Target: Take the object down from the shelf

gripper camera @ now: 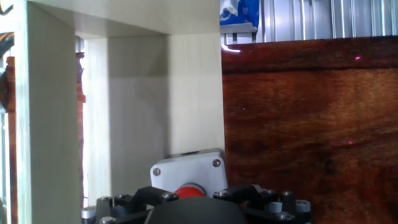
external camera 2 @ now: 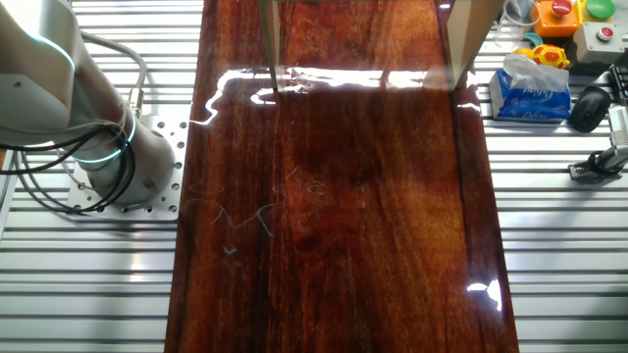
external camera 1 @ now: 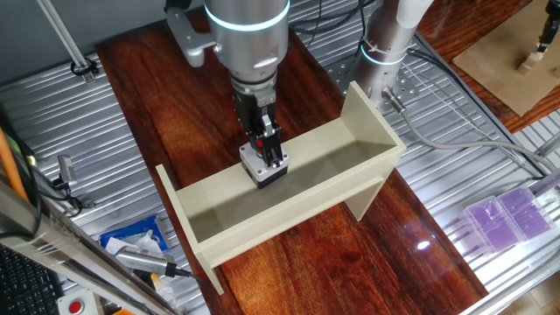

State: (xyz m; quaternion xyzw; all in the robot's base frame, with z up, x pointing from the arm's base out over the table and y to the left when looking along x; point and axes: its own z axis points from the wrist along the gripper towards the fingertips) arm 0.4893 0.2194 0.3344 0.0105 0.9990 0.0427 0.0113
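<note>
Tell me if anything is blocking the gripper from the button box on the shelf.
Nothing visible does. The gripper is already down at the button box inside the shelf, its fingers over the box's top. Whether they have closed on it cannot be told.

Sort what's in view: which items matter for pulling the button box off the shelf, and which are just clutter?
Job:
- grey button box, sitting in the shelf trough
- cream shelf
- gripper, down at the box; grip unclear

Lying about:
- blue tissue pack
- pale control box with coloured buttons
- purple-filled clear case
- blue packet
</note>
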